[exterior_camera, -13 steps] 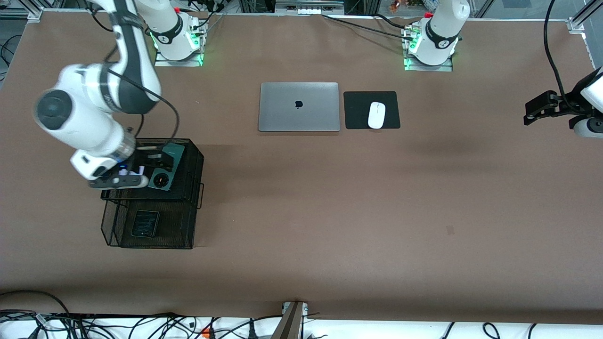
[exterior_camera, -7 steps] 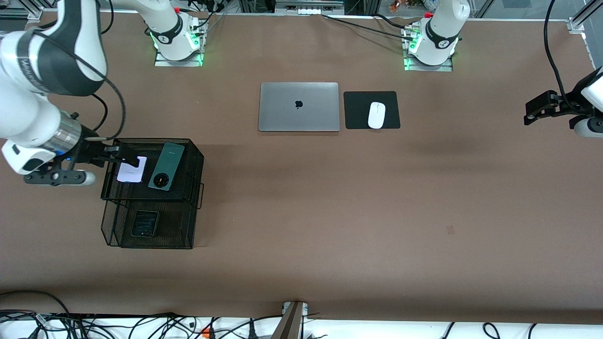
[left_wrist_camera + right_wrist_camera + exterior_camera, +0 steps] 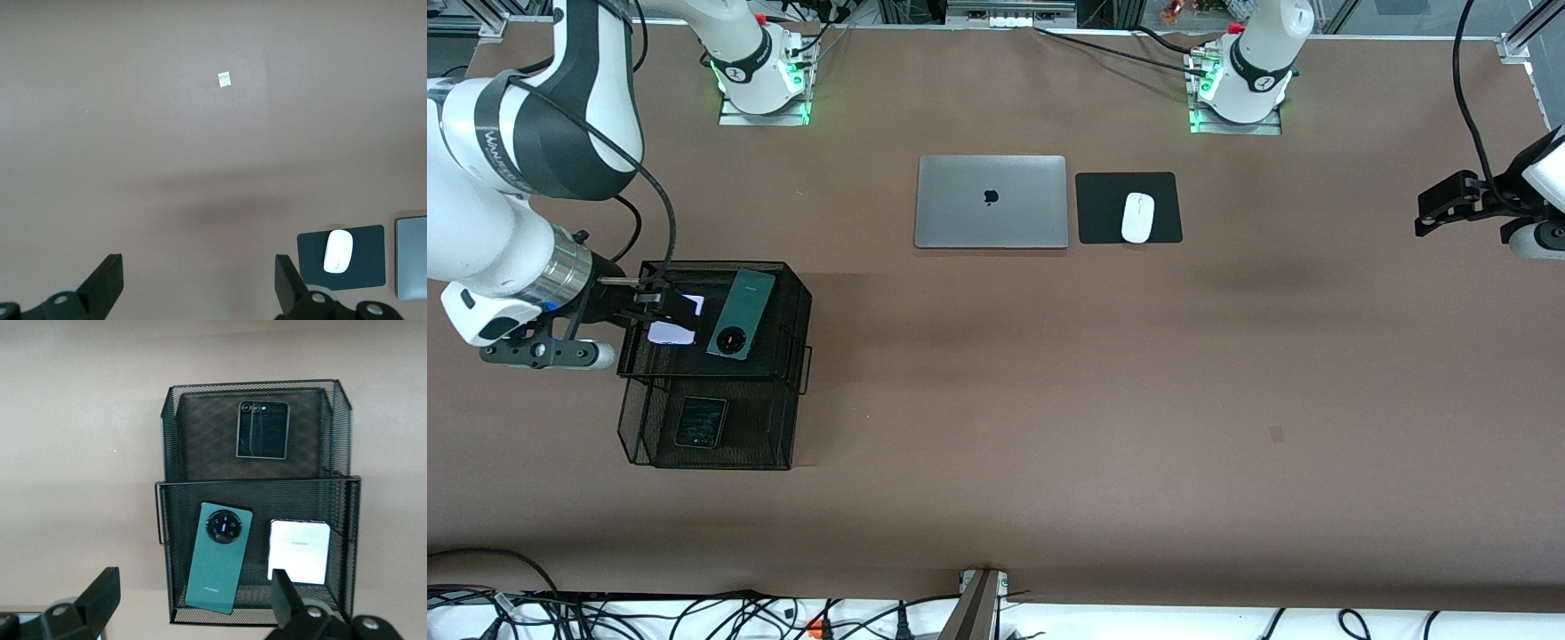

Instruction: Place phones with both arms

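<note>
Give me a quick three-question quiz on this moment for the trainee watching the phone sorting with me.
1. True or false: the right gripper is shut on the pale lilac phone.
2. Which phone lies alone in the lower tier of the black mesh rack? A) dark green phone B) black phone C) pale lilac phone
3. Fill in: the white mouse rests on a black ____ beside the silver laptop.

Key
1. False. Its fingers stand open over the rack's upper tier, holding nothing; the left gripper waits open at its own end of the table.
2. B, the black phone; the dark green phone shares the upper tier with the lilac one.
3. mouse pad.
</note>
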You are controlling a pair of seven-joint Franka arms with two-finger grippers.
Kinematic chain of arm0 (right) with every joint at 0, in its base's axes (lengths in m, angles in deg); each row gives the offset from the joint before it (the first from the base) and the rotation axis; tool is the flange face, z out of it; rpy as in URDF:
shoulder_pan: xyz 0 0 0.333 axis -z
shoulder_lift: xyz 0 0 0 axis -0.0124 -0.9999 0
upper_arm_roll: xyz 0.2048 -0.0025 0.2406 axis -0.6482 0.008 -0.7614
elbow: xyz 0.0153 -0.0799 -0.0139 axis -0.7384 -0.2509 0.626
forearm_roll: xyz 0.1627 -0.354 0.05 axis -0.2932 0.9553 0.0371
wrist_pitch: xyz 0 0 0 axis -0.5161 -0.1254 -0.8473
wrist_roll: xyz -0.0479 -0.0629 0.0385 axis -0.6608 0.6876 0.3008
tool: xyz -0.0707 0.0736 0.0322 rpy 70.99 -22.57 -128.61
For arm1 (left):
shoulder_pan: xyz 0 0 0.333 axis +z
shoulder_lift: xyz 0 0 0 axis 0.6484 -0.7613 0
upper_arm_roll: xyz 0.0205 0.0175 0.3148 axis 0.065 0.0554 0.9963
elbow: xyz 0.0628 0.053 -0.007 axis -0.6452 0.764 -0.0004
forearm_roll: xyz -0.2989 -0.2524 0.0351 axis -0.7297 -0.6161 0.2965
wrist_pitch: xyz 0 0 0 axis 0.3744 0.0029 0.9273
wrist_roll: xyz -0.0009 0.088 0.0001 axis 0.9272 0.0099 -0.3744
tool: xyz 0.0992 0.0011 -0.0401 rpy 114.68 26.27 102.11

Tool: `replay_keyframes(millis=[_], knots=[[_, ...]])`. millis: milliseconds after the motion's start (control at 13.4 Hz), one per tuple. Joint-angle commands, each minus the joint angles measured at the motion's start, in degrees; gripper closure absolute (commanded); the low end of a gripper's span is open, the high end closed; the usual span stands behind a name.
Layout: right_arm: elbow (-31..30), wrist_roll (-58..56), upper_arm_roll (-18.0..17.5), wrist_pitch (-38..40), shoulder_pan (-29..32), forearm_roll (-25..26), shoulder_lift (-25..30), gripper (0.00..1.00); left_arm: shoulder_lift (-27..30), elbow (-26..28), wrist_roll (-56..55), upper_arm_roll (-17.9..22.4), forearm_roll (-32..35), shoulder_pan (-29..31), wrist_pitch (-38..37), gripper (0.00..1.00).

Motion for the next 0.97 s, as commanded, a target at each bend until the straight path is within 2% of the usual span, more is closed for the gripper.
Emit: replay_keyframes(millis=[0,75,150,224,374,449,599,673,823,898], knots=[[3.81,2.78,-17.5,1.47,13.66,10.66,0.45,0.0,0.59,-0.26,-0.04,0.06,-1.17,-0.14,-0.03,0.0],[4.95,3.66,-25.49,1.56,19.46,15.43,1.06,0.0,0.5,-0.26,-0.13,0.06,-1.17,-0.14,-0.03,0.0],[5.05,5.06,-32.01,1.56,24.83,17.13,1.5,0.0,0.5,-0.26,-0.13,0.06,-1.17,-0.14,-0.03,0.0],[4.53,5.94,-36.43,1.47,29.41,17.58,2.46,0.0,0.59,-0.26,-0.13,0.06,-1.17,-0.14,-0.03,0.0],[2.17,5.95,-38.58,1.04,33.31,17.58,4.31,0.0,0.5,-0.26,-0.13,0.06,-1.17,-0.14,-0.03,0.0],[-1.33,5.95,-38.67,-0.1,33.84,17.41,6.32,0.0,0.5,-0.26,-0.13,0.06,-1.17,-0.14,-0.03,0.0],[-10.64,5.95,-38.67,-7.28,33.93,17.67,11.51,0.0,0.59,-0.26,-0.13,0.06,-1.17,-0.14,-0.03,0.0],[-10.94,6.39,-39.28,-7.4,34.8,17.67,11.79,0.0,0.59,-0.26,-0.13,0.06,-1.17,-0.14,-0.03,0.0],[-10.86,8.14,-44.53,-7.14,39.97,17.85,11.79,0.0,0.5,-0.26,-0.04,0.06,-1.17,-0.14,-0.03,0.0],[-10.77,8.15,-45.95,-7.05,41.3,17.85,11.79,0.0,0.5,-0.26,-0.04,0.06,-1.17,-0.14,-0.03,0.0]])
